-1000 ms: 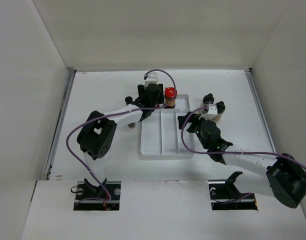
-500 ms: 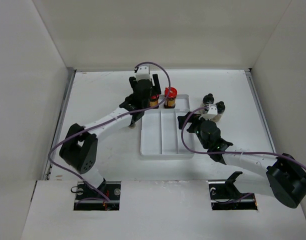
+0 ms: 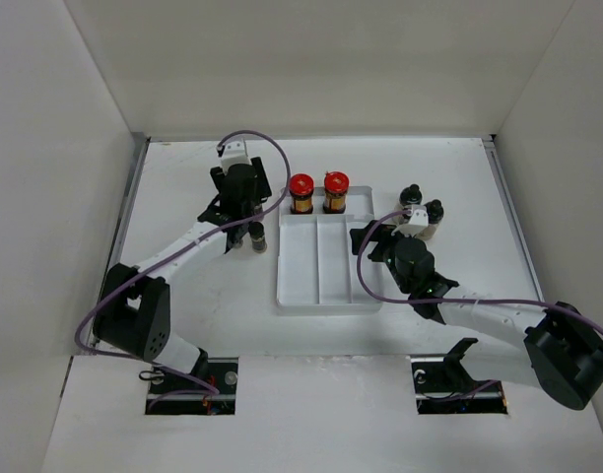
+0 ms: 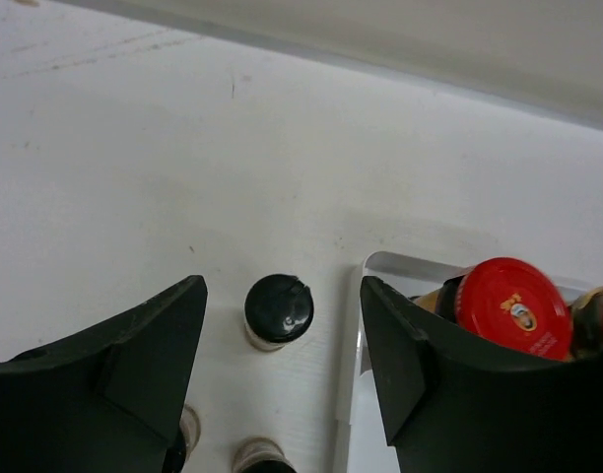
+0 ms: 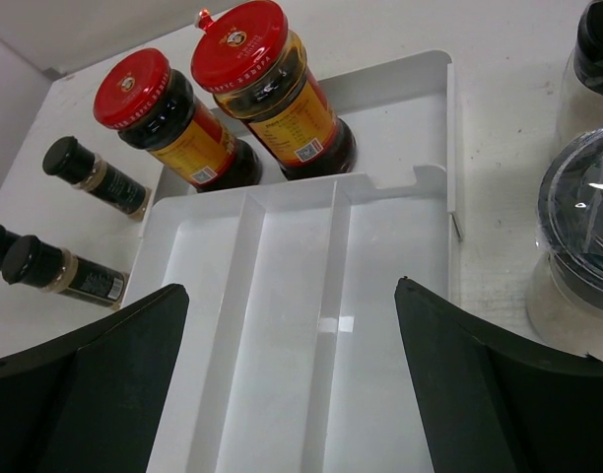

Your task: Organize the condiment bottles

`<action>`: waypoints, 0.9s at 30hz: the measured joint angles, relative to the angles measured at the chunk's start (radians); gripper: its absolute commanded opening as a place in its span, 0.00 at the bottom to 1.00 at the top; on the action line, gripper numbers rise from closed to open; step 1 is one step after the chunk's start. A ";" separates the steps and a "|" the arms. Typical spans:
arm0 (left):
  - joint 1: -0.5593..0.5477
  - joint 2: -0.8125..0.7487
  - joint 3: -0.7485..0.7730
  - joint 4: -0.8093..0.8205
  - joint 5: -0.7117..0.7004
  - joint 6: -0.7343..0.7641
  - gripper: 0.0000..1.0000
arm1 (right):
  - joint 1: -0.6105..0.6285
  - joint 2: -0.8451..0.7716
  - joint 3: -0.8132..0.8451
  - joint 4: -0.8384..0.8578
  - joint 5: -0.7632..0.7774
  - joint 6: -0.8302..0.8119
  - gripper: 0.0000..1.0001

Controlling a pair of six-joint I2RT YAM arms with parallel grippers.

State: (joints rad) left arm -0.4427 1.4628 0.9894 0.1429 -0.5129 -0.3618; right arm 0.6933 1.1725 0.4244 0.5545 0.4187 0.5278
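Observation:
Two amber jars with red lids (image 3: 301, 192) (image 3: 335, 190) stand side by side in the far compartment of the white divided tray (image 3: 326, 286); the right wrist view shows them too (image 5: 164, 123) (image 5: 267, 84). Three small dark black-capped jars (image 5: 95, 175) (image 5: 60, 268) stand left of the tray. My left gripper (image 3: 242, 212) is open and empty above them, with one black cap (image 4: 279, 310) between its fingers (image 4: 144, 345). My right gripper (image 3: 366, 244) is open and empty over the tray's long compartments (image 5: 292, 325). Beige-filled black-capped jars (image 3: 427, 229) stand right of the tray.
The tray's rim (image 4: 366, 271) lies just right of the left gripper. The two beige-filled jars (image 3: 412, 194) (image 5: 587, 227) stand on the table right of the tray, close to the right wrist. White walls enclose the table on three sides.
My left gripper has pulled away from the tray's far compartment and swung left, leaving a second red-lidded jar beside the first. It is now over the small jars. The right arm has not moved.

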 measured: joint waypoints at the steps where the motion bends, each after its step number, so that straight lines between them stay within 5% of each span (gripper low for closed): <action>1: 0.005 0.016 0.000 -0.006 0.009 -0.002 0.62 | 0.000 0.000 0.000 0.000 0.000 0.000 0.93; 27: 0.056 0.274 0.055 -0.013 0.072 -0.005 0.50 | 0.000 0.026 0.002 0.000 -0.008 0.000 0.93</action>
State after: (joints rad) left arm -0.3870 1.7363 1.0447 0.1299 -0.4404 -0.3672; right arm 0.6933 1.1980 0.4263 0.5549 0.4110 0.5274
